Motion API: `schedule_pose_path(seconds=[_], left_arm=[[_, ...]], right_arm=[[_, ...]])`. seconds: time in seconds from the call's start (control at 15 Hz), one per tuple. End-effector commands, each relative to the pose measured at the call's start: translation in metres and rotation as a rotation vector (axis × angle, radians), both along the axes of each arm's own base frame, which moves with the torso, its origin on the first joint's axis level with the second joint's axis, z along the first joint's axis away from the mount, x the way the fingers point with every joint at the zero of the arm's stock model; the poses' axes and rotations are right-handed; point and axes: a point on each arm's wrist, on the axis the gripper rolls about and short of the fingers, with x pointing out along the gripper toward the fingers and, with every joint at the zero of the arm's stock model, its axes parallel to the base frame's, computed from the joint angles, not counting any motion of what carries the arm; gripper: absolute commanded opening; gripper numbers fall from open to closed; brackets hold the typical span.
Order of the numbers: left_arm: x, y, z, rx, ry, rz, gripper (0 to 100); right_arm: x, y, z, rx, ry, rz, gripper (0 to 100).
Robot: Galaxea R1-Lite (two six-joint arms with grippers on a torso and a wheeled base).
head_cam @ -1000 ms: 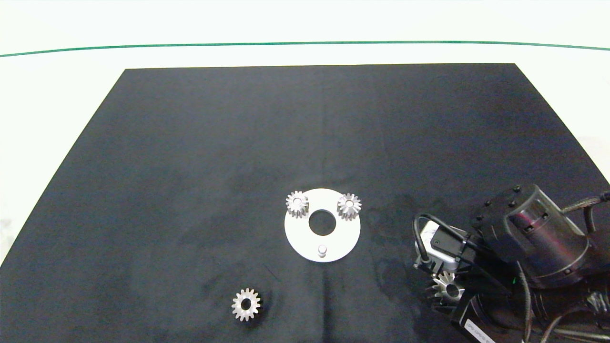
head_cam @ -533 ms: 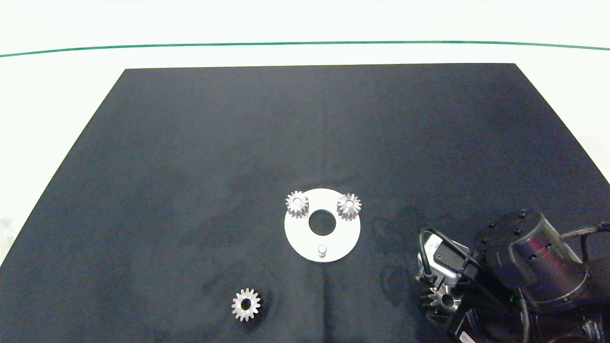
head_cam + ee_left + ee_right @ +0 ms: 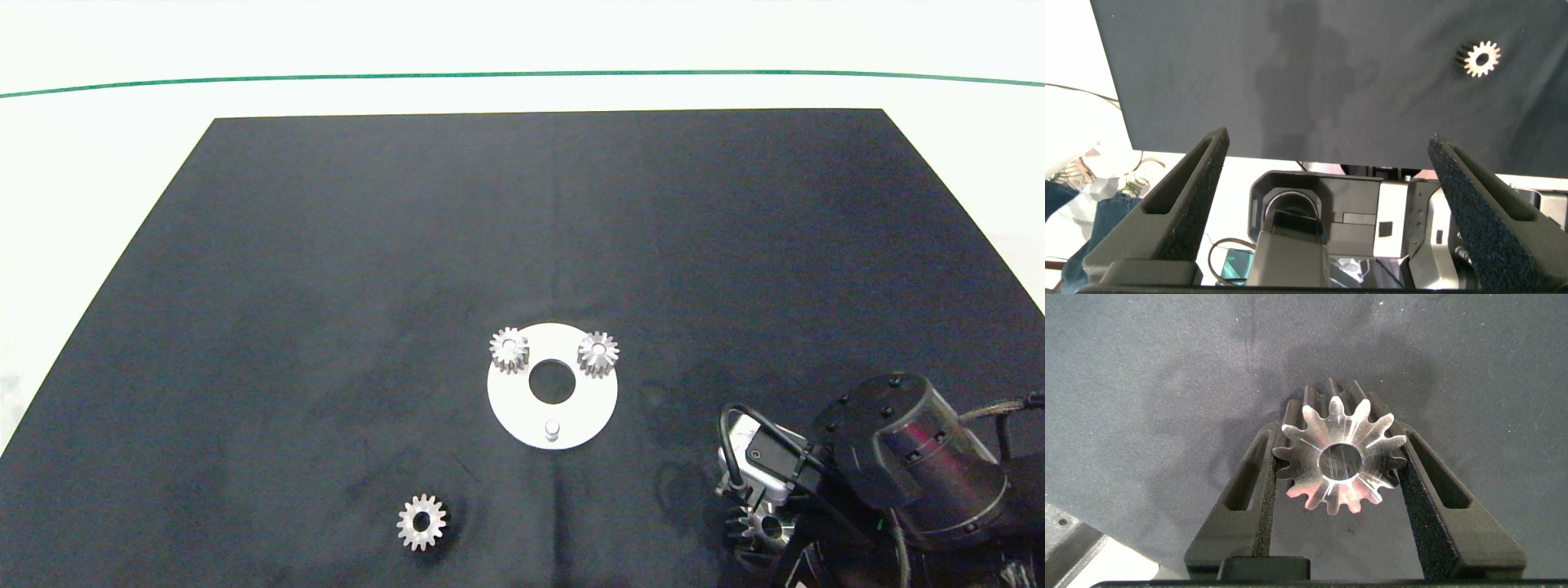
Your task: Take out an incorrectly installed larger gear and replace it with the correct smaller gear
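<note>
Fingers (image 3: 1417, 498) clamp larger gear (image 3: 1337, 457), R gripper (image 3: 1339, 469), near mat (image 3: 326, 245)

The black mat (image 3: 326, 245) is open across its far half and whole left side; a gripper can pass there unhindered. Obstacles sit near the middle: a white disc (image 3: 514, 408) carrying two small gears (image 3: 509, 349) at its far edge and a short bare peg (image 3: 553, 428) at its near edge. The peg stands clear from above and from both sides. A loose smaller gear (image 3: 422, 522) lies alone near the front, left of the disc, with room all round. The right arm (image 3: 906, 457) fills the near right corner, its right gripper (image 3: 1341, 467) clamped around the larger gear (image 3: 1337, 456) low over the mat.
</note>
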Motion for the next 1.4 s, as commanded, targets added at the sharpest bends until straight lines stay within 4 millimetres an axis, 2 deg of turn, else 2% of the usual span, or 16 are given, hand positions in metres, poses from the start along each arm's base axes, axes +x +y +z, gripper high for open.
schedule_pose_path(seconds=[0.07,0.4,0.47,1.07,1.27,1.4], left_arm=[[0.000,0.000,-0.001,0.002,0.009,0.002,100],[0.000,0.000,-0.001,0.002,0.009,0.002,100],[0.000,0.000,-0.001,0.002,0.009,0.002,100],[0.000,0.000,-0.001,0.002,0.009,0.000,100],[0.005,-0.001,-0.002,0.000,0.026,-0.004,100],[0.019,-0.004,-0.007,0.002,0.082,-0.016,100]], right_arm=[[0.000,0.000,-0.003,-0.011,0.009,0.004,0],[0.000,0.001,-0.003,-0.012,0.008,0.005,0],[0.000,0.001,-0.003,-0.013,0.009,0.005,100],[-0.004,-0.002,-0.001,-0.008,-0.002,0.011,100],[-0.017,-0.013,0.023,0.065,-0.086,0.017,100],[-0.023,-0.023,0.042,0.118,-0.150,0.001,100]])
